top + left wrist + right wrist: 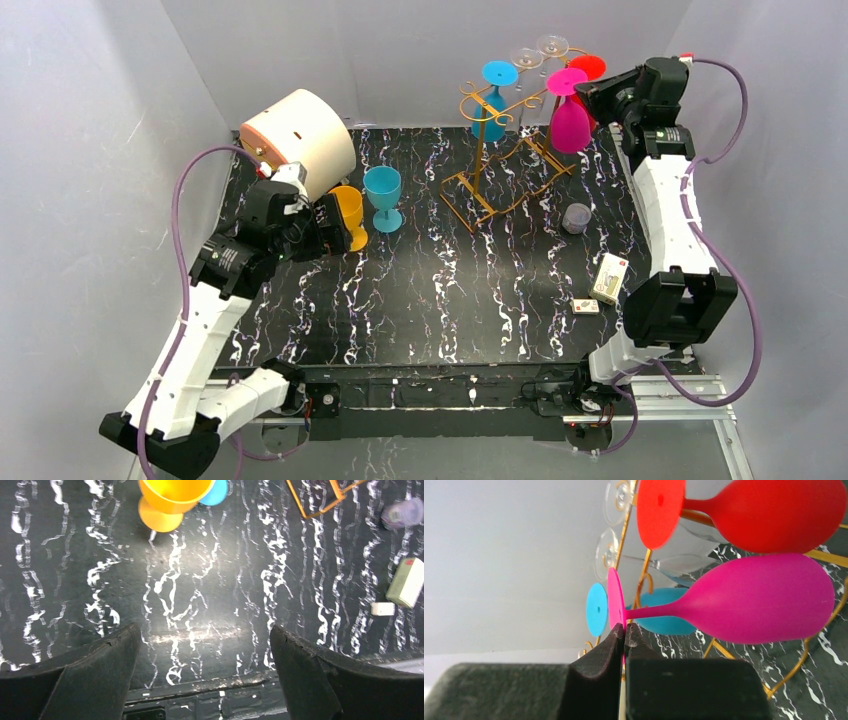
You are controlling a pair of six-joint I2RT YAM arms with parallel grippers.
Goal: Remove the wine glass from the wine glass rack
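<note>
We are gripping the magenta wine glass (754, 597) by its foot in the right claw (624, 630), upside down at the wine glass rack (479, 165), one o'clock on the tabletop (450, 320). Next, we are probably pulling it out level. The left claw (203, 629) is gaping wide.

Bright, even light; soft shadows

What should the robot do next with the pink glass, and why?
Probably pull the pink glass slowly away from the gold rack. The right gripper has its jaws shut on the edge of the glass's foot, and the red glass hangs close beside it, so a slow, straight pull seems safest.
</note>
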